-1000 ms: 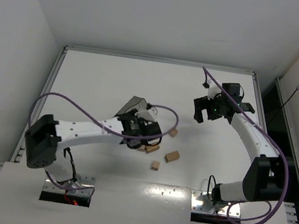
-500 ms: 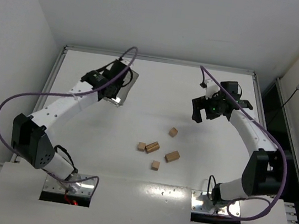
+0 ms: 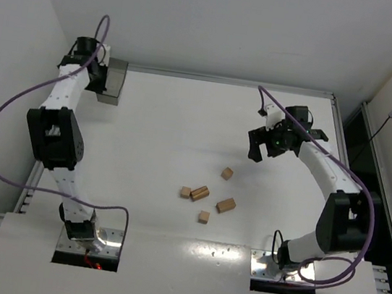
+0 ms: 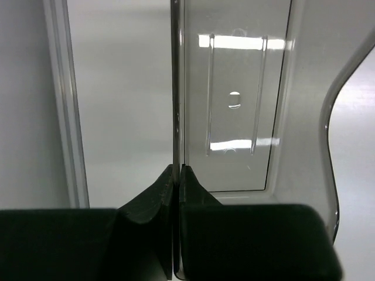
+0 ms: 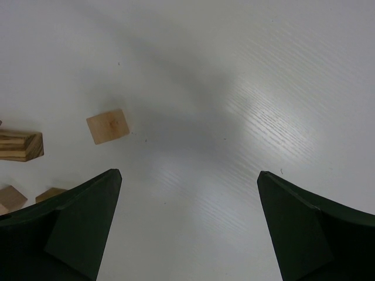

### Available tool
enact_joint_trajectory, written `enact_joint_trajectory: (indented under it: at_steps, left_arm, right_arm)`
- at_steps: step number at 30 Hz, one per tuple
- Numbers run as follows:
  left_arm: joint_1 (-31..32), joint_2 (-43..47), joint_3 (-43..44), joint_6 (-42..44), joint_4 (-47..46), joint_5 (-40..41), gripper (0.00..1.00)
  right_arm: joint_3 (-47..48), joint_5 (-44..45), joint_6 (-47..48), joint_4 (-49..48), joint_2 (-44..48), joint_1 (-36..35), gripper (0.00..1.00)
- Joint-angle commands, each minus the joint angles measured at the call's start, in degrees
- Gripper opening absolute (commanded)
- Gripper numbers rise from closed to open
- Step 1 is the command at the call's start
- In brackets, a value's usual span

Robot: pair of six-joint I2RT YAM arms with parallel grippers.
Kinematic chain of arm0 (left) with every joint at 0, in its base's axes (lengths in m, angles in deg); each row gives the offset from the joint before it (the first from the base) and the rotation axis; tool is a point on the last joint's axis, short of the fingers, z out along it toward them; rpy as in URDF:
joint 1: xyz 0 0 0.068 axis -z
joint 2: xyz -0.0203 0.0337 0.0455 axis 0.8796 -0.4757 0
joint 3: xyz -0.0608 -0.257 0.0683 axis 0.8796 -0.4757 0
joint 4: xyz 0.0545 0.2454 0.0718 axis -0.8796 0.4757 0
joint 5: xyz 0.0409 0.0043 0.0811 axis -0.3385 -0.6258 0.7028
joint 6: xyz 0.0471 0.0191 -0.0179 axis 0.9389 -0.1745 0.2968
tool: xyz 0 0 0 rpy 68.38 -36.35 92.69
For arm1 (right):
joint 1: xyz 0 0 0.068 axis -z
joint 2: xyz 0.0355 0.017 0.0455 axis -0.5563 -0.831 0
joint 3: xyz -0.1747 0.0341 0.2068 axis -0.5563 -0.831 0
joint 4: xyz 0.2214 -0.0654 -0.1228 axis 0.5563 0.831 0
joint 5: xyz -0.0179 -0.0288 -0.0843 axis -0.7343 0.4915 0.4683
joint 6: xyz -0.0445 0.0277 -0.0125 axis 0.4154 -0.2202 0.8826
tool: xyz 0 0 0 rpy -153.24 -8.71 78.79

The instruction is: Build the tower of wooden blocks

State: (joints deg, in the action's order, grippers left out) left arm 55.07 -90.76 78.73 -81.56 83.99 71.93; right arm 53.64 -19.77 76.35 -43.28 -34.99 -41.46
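Several small tan wood blocks lie loose and unstacked near the table's middle: one cube (image 3: 227,173) apart at the upper right, then a cluster (image 3: 200,192) with a longer block (image 3: 226,205) and a cube (image 3: 204,217); no tower stands. My right gripper (image 3: 264,143) is open and empty, hovering above and behind the blocks. In the right wrist view its gripper (image 5: 188,174) is wide open over bare table, with one cube (image 5: 108,126) ahead to the left. My left gripper (image 3: 97,78) is at the far left back corner, shut (image 4: 176,170) on the wall of the grey translucent bin (image 4: 234,117).
The bin (image 3: 112,80) hangs at the table's back-left corner, partly over the raised table rim (image 3: 79,94). Walls close in on the left and back. A purple cable loops from each arm.
My left arm swung the bin from above the blocks out to the back-left corner, uncovering the blocks. The right gripper drifted only slightly and stayed open.
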Motion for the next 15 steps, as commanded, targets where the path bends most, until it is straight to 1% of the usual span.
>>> enact_joint_trajectory:
  at_steps: [1,3,4,7,13,15]
  left_arm:
    - [-9.1,-8.7,12.1,1.0,4.6,-19.5,0.0]
    - [-9.7,-12.4,16.6,2.2,5.5,-18.6,0.0]
    - [-9.7,-15.8,20.5,2.8,6.4,-17.3,0.0]
    - [-9.7,-19.8,26.1,4.9,7.8,-17.3,0.0]
    - [-9.7,-25.1,27.6,7.2,7.2,-17.3,0.0]
    - [-9.7,-26.7,29.4,7.7,7.2,-17.3,0.04]
  right_arm:
    - [2.6,-1.4,0.3,-1.3,-0.6,-0.4,0.99]
    - [2.6,-1.4,0.8,-1.3,-0.6,-0.4,0.99]
    - [2.6,-2.0,0.8,-1.3,-0.6,-0.4,0.99]
    - [2.6,-2.5,0.8,-1.3,-1.2,-0.4,0.99]
    - [2.6,-2.5,0.8,-1.9,-2.2,-0.4,0.99]
    - [3.2,-3.1,0.8,-1.9,-2.8,-0.4,0.99]
